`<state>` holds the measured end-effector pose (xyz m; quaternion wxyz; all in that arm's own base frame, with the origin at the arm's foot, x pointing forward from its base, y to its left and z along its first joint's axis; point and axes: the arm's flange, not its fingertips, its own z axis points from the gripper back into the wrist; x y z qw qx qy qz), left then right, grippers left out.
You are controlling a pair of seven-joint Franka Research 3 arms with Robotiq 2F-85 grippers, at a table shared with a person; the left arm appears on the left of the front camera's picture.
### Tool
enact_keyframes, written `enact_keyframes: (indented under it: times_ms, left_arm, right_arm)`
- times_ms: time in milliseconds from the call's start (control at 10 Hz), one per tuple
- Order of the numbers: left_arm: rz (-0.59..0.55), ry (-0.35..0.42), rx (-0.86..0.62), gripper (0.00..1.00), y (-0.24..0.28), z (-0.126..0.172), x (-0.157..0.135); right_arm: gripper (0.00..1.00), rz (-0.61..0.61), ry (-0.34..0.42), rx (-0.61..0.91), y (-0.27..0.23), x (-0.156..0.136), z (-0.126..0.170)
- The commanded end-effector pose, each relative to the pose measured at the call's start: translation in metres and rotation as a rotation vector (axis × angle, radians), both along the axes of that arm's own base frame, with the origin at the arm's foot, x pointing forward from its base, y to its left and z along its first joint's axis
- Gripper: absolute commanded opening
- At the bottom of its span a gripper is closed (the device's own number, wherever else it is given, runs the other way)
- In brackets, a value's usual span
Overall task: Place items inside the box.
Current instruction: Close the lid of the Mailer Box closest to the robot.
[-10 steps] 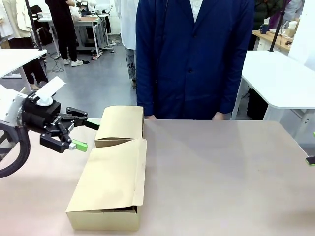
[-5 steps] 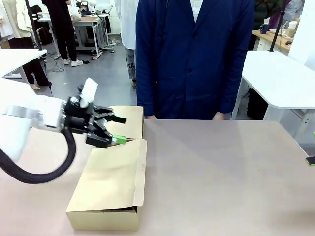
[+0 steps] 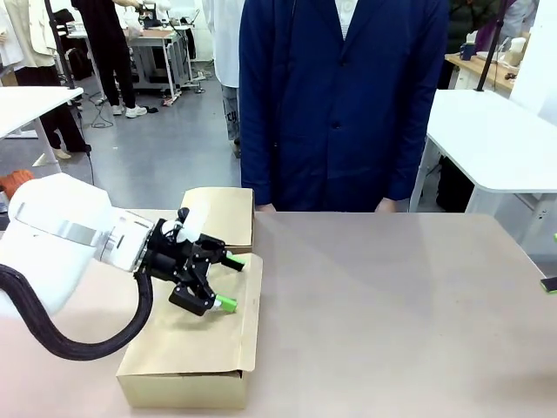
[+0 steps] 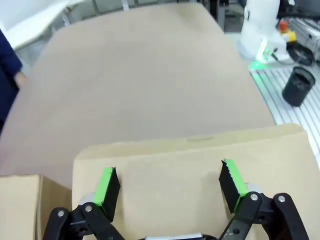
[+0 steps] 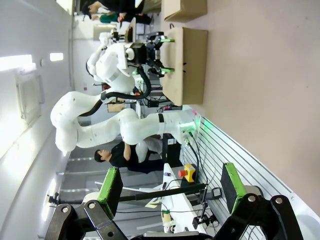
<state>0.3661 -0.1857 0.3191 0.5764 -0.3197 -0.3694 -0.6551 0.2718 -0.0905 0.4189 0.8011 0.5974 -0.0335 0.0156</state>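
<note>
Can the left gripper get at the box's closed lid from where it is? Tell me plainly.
Probably yes. The left gripper is open and hovers just over the box lid, with nothing between its green pads and the cardboard.

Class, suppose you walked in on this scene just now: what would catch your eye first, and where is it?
The left gripper, jaws open, hangs over the closed lid of the nearer cardboard box at the table's near left. A person in a dark blue coat stands at the far edge, and a second cardboard box sits behind the first.

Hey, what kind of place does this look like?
Probably a robotics lab: a white robot arm's end effector hovers over a cardboard box, with more white tables and workstations behind the person.
</note>
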Motion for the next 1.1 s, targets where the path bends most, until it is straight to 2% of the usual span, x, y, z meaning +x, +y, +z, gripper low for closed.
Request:
enact_keyframes:
  times_ms: [0, 300, 500, 600, 800, 900, 1000]
  left_arm:
    - [-0.005, 0.002, 0.080, 1.00, 0.016, -0.022, -0.055]
    - [-0.015, 0.000, 0.101, 1.00, 0.013, -0.027, -0.054]
    - [0.002, 0.001, 0.063, 1.00, 0.021, -0.011, -0.051]
    - [0.011, 0.039, 0.011, 1.00, 0.030, 0.007, -0.050]
    - [0.058, 0.269, -0.109, 1.00, 0.071, 0.056, -0.046]
    - [0.057, 0.389, -0.138, 1.00, 0.089, 0.068, -0.044]
    - [0.083, 0.475, -0.160, 1.00, 0.107, 0.074, -0.040]
  right_arm:
    - [1.00, -0.006, 0.007, 0.011, 0.002, -0.003, 0.002]
    - [1.00, -0.006, 0.007, 0.011, 0.002, -0.003, 0.002]
    - [1.00, -0.006, 0.007, 0.011, 0.002, -0.003, 0.002]
    - [1.00, -0.006, 0.007, 0.011, 0.002, -0.003, 0.002]
    - [1.00, -0.006, 0.007, 0.011, 0.002, -0.003, 0.002]
    - [1.00, -0.006, 0.007, 0.011, 0.002, -0.003, 0.002]
    - [1.00, -0.006, 0.007, 0.011, 0.002, -0.003, 0.002]
